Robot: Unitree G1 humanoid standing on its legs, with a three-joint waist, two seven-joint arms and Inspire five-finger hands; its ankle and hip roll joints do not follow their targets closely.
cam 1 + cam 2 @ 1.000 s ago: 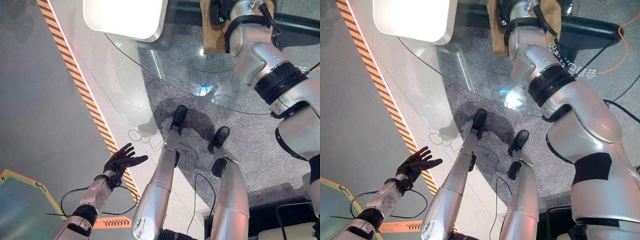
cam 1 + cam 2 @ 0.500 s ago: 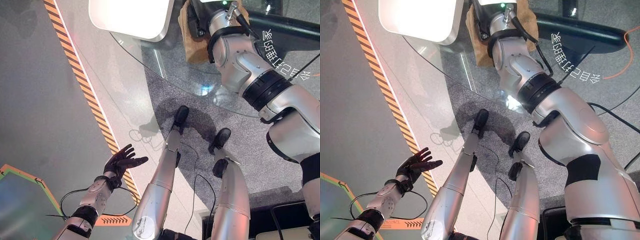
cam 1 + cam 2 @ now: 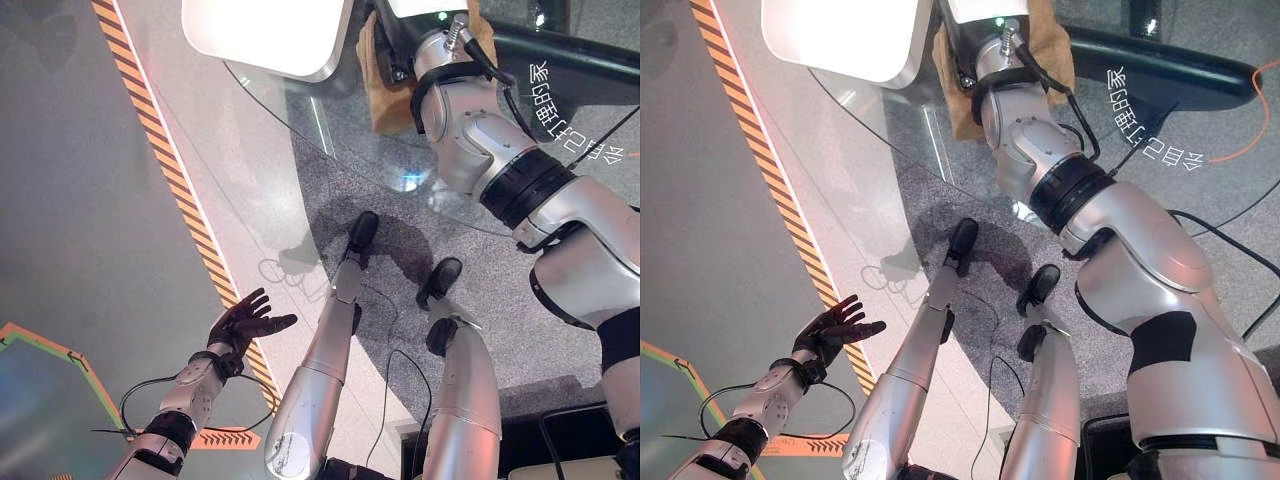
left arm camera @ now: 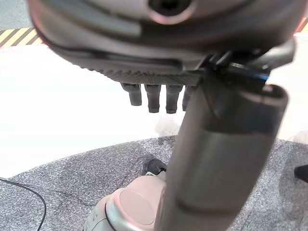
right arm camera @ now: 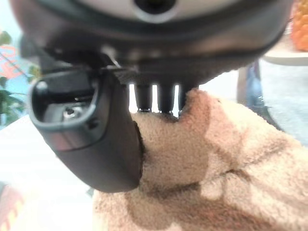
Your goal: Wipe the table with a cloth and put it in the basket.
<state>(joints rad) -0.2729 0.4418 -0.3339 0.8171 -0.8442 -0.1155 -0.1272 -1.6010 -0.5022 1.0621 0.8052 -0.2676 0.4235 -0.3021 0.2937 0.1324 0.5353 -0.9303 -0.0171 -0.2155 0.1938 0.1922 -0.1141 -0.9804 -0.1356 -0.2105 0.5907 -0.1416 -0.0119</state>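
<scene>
- On the round clear glass table, toward its far side, lies the tan fleecy cloth, bunched up beside the white rounded tray-like slab.
- Closed on that cloth: right hand, thumb and fingers pinching a bunched fold, judged a wiping hold meant to drag the fabric across the glass. From overhead, hidden past the wrist.
- Well off the table, low over the grey floor near the orange-and-black striped floor tape: left hand, pointing down, fingers spread wide and holding nothing; probably kept clear for balance and out of the sweep.
- Judged mid-wipe, with most of the pane nearer the table's edge yet to be covered.
- No basket to be made out around the table, so the drop-off spot cannot be told.
- Risk, as a guess: cloth sliding off the glass edge if pushed too far.
</scene>
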